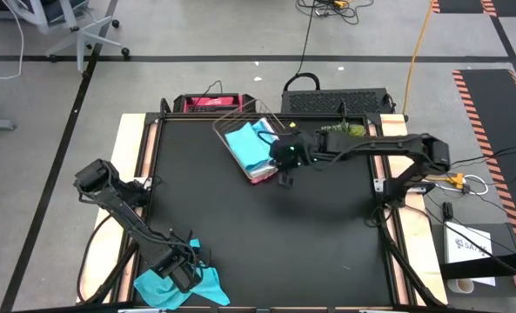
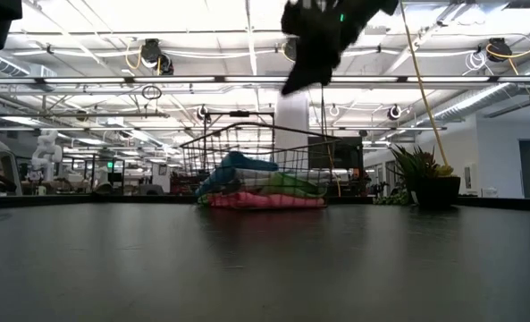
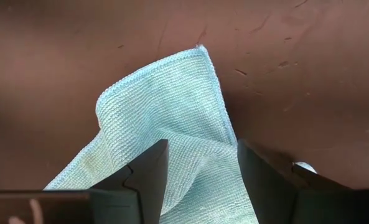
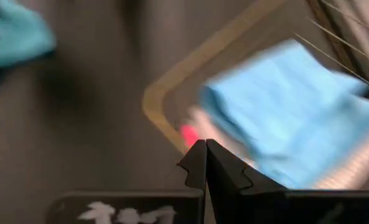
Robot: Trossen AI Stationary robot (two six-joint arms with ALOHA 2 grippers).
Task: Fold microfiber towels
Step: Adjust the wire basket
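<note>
A turquoise towel (image 1: 175,283) is lying crumpled at the table's seven o'clock edge, looking light, limp and grippy; a hemmed corner is probably the best hold. The left gripper (image 3: 200,180) is straddling it, fingers spread. At one o'clock, the right gripper (image 1: 285,161), pressed together, is hovering beside the basket (image 1: 231,130) of stacked towels (image 1: 251,149).

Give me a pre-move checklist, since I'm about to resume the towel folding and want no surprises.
1. Left end effector over the turquoise towel at the table's near edge: ok.
2. Left fingers spread around the cloth, not clamped: ok.
3. Right end effector shut, holding nothing: ok.
4. Right end effector hangs beside the wire basket, above the table: ok.
5. Remaining towels stacked in the basket: ok.
6. Towel lying flat for folding: not ok, bunched.
</note>
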